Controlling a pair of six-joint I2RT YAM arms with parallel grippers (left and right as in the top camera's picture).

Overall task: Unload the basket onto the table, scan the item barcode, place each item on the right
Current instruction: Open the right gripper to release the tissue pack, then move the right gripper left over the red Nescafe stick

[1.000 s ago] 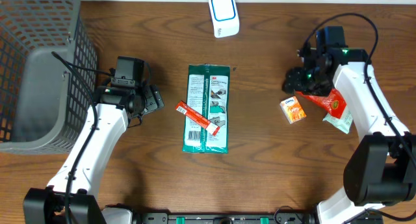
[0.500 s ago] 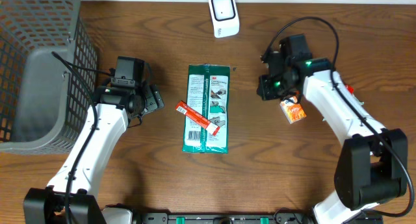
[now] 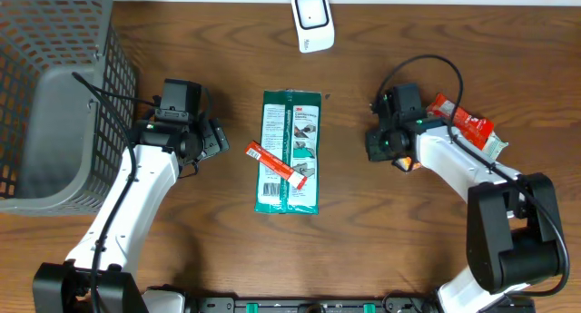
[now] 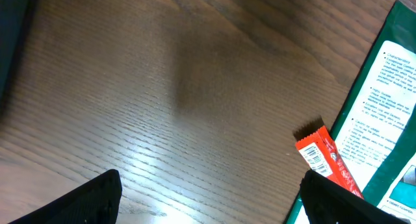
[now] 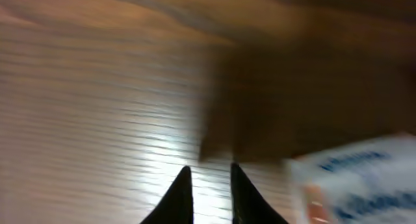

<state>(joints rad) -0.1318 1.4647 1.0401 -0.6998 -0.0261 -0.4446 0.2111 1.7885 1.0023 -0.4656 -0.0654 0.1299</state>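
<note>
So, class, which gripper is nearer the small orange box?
Right. The right gripper hangs just beside the small orange box; the left gripper is far off, on the other side of the green packet.

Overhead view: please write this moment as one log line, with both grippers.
left gripper: open, empty | right gripper: nearly shut, empty, beside small box | item held: none

White-shelled arms (image 3: 136, 195), black joints, looping black cables (image 3: 432, 58), right end effector (image 5: 208, 167) of dark tapered fingers (image 5: 179, 198).
</note>
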